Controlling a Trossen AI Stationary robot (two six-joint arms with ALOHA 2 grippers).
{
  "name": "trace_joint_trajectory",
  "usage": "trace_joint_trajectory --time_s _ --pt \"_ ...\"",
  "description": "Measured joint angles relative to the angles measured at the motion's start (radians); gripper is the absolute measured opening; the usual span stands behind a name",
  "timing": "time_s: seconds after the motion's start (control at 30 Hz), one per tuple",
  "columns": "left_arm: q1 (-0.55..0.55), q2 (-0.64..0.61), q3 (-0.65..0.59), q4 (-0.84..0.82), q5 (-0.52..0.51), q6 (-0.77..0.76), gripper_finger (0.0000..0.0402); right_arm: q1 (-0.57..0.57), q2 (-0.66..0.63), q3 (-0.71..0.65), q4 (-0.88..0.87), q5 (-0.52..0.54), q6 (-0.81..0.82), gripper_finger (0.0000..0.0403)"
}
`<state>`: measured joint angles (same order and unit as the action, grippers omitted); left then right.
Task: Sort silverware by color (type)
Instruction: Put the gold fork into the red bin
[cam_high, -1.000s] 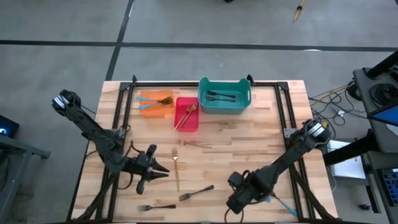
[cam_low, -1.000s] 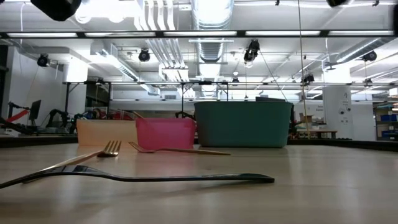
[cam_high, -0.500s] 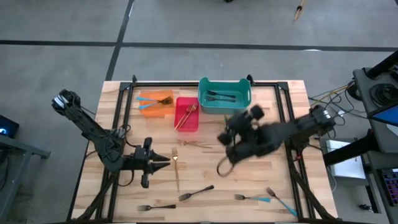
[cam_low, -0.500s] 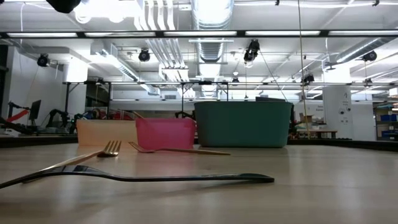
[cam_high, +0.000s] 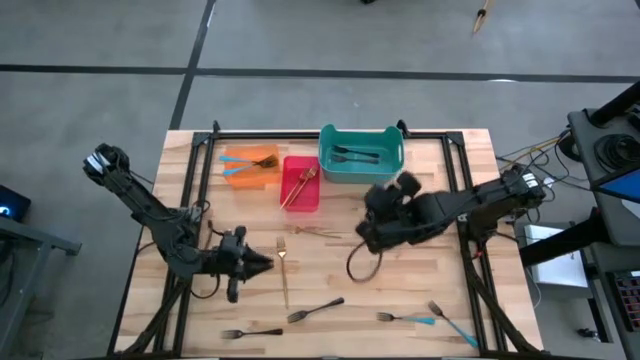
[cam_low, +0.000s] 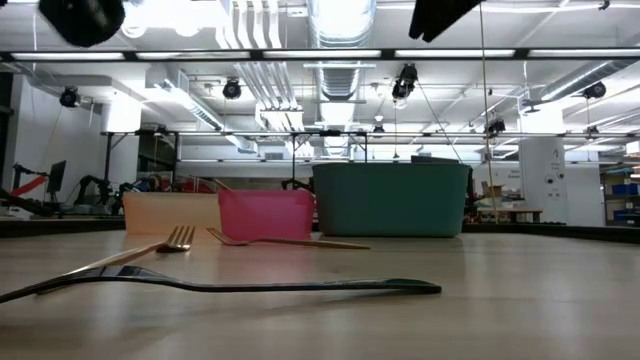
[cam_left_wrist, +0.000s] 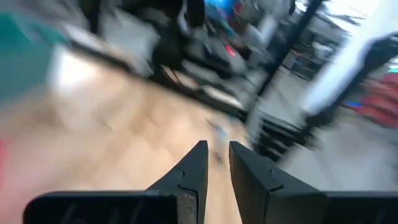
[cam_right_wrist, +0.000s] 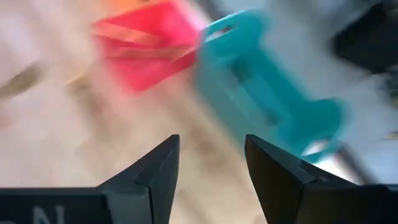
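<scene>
— Where do we stand with the silverware?

— Unsorted forks lie on the worktop (cam_high: 420, 275): a gold fork (cam_high: 283, 270) just beside our left tool (cam_high: 262, 263), two dark forks (cam_high: 316, 310) along the near edge, two blue-handled forks (cam_high: 408, 319) near the right corner. Others already sit in the teal bin (cam_high: 361, 153), red bin (cam_high: 300, 183) and orange bin (cam_high: 250, 165).

— And the tools?

— The left one is nearly clenched, grasping nothing. The right tool (cam_high: 372, 232) hangs released and empty near the teal bin.

— The risk?

— We judge the slim gold fork may skid or tip under narrow fingers, and the right tool sits well apart from any fork.
</scene>
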<state>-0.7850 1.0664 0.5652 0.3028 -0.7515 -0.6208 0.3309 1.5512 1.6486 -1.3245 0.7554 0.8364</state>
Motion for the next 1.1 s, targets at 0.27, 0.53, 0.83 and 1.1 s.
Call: trace_joint_trajectory --time_s 0.27,0.53,0.83,1.1 --pt "-0.022 0.114 0.029 -0.136 0.197 -0.535 0.0039 0.167 0.016 -0.045 0.083 -0.136 0.076 0.0176" --pt "-0.064 0.346 0.181 -0.363 0.274 -0.747 0.0038 0.308 0.021 -0.096 0.13 -0.049 0.172 0.0176" --pt "-0.049 0.53 0.382 -0.69 0.264 -0.904 0.0038 0.341 0.021 -0.193 0.162 0.08 0.164 0.0176" --pt "0.03 0.594 0.433 -0.793 0.296 -1.047 0.0038 0.339 0.021 -0.246 0.16 0.116 -0.028 0.0176"
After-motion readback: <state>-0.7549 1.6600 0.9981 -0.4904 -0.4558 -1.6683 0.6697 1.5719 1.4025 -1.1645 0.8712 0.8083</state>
